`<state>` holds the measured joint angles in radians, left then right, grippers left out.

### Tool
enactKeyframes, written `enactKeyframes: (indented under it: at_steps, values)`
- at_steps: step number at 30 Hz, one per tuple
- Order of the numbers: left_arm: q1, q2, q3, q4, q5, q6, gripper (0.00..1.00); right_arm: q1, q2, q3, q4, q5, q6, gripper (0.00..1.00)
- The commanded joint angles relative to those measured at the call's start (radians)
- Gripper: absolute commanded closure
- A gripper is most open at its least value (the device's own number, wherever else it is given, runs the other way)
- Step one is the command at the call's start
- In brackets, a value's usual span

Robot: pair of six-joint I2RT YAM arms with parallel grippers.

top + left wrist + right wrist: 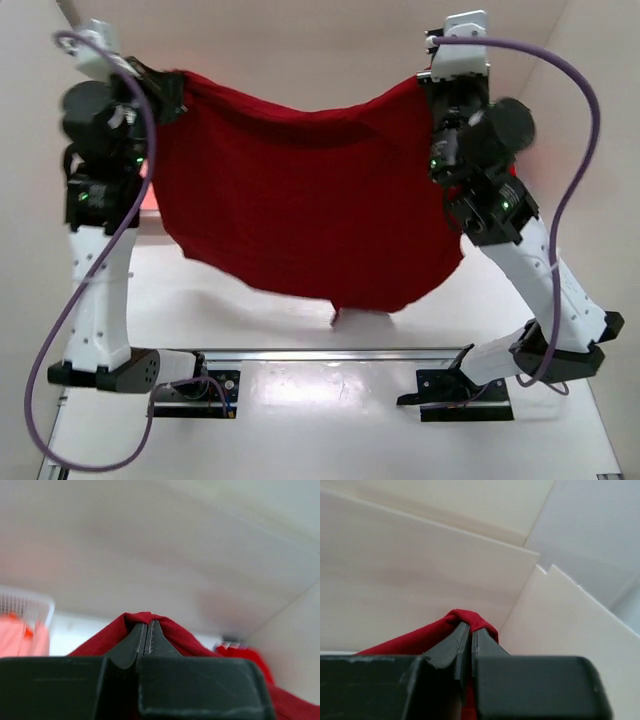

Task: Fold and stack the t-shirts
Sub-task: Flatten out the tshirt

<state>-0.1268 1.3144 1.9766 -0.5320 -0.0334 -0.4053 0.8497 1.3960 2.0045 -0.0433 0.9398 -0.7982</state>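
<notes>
Dark red t-shirt stretched wide in the air above the white tabletop, lower hem hanging down toward it. Left end effector and right end effector each clamped tight on an upper corner of the cloth.

White lattice basket, pale table

Hanging t-shirt across the middle
</notes>
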Motion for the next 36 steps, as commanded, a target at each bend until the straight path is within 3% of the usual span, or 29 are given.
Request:
enactKeyframes:
  at_steps: [1, 5, 8, 11, 14, 17, 20, 23, 27, 28, 33, 36]
  values:
    - [0.013, 0.040, -0.166, 0.032, 0.026, -0.021, 1.00, -0.135, 0.049, 0.043, -0.272, -0.213, 0.328, 1.00]
    - [0.015, 0.042, -0.336, 0.104, 0.069, -0.058, 1.00, -0.366, 0.092, 0.010, -0.414, -0.491, 0.551, 1.00]
    - [0.006, 0.071, -0.433, 0.148, 0.067, -0.067, 1.00, -0.438, 0.095, -0.098, -0.379, -0.602, 0.619, 1.00]
    - [0.000, 0.141, -0.455, 0.185, 0.063, -0.064, 1.00, -0.494, 0.168, -0.049, -0.397, -0.683, 0.651, 1.00]
    - [0.000, 0.256, -0.331, 0.178, 0.061, -0.049, 1.00, -0.541, 0.308, 0.171, -0.464, -0.722, 0.634, 1.00]
    - [0.010, 0.368, -0.020, 0.127, 0.041, -0.026, 1.00, -0.543, 0.444, 0.458, -0.512, -0.705, 0.568, 0.99]
    - [0.009, 0.474, 0.273, 0.052, 0.043, -0.009, 1.00, -0.589, 0.428, 0.513, -0.475, -0.740, 0.580, 1.00]
    - [0.023, 0.491, 0.375, 0.013, 0.038, -0.010, 1.00, -0.593, 0.400, 0.522, -0.461, -0.722, 0.557, 1.00]
    - [0.015, 0.358, 0.142, 0.101, 0.043, -0.010, 1.00, -0.638, 0.321, 0.381, -0.449, -0.760, 0.591, 1.00]
    - [0.009, 0.297, -0.057, 0.165, 0.055, -0.016, 1.00, -0.641, 0.292, 0.259, -0.449, -0.760, 0.606, 1.00]
    - [0.003, 0.117, -0.428, 0.205, 0.078, -0.027, 1.00, -0.580, 0.148, -0.028, -0.489, -0.664, 0.643, 1.00]
    - [0.010, 0.022, -0.603, 0.182, 0.078, -0.010, 1.00, -0.558, -0.004, -0.305, -0.518, -0.628, 0.723, 1.00]
